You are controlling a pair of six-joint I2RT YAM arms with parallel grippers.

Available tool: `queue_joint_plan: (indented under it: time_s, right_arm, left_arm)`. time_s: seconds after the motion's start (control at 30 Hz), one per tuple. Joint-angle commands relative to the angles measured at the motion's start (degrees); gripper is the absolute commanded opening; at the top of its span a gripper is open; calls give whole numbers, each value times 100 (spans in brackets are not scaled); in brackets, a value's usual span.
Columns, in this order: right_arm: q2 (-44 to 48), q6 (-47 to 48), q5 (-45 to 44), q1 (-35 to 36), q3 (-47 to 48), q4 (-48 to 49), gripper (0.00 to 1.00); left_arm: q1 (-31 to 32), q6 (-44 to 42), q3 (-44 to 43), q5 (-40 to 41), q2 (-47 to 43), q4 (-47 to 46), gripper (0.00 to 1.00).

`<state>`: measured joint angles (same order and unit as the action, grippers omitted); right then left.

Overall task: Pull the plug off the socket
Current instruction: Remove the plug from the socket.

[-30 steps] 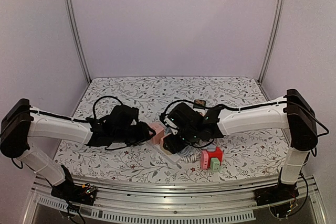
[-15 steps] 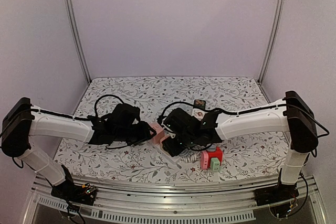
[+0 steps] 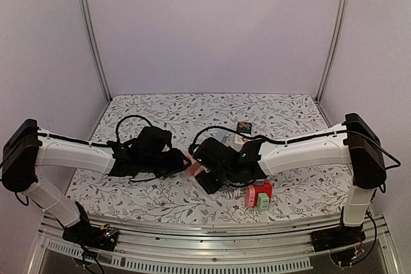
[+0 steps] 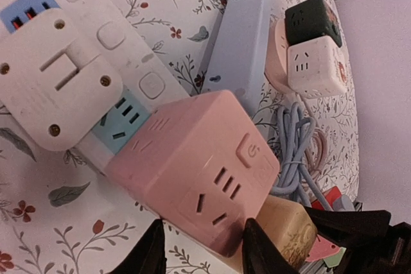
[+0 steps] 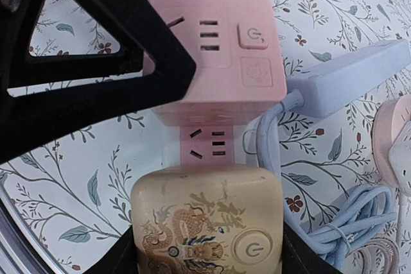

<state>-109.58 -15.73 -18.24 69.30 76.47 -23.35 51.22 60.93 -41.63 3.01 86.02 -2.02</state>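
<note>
Now, beige plug (image 5: 205,216), inside R gripper (image 5: 205,251) (prob. clamped), pink cube (image 5: 218,49) adjacent

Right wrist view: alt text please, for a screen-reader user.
A cream cube plug with a gold dragon sits at the bottom between the jaws of the right gripper, directly below a pink cube socket. The black jaws of the left gripper cross the pink cube's left side. A pale blue power strip and coiled cable lie to the right.

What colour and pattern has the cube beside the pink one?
Cream cube with a golden dragon design; clearest in right wrist view.
</note>
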Motion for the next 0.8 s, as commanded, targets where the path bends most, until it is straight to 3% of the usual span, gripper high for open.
queue_joint_plan:
  time_s: [0.0, 0.4, 0.77]
  right_arm:
    - [199, -216, 478, -151, 33, 122, 33]
    - [393, -811, 1245, -487, -211, 424, 33]
    - [323, -480, 65, 101, 62, -76, 34]
  left_arm:
    - [105, -239, 208, -2, 203, 607, 38]
    - [107, -184, 348, 42, 65, 589, 37]
    - [107, -195, 330, 7, 49, 582, 36]
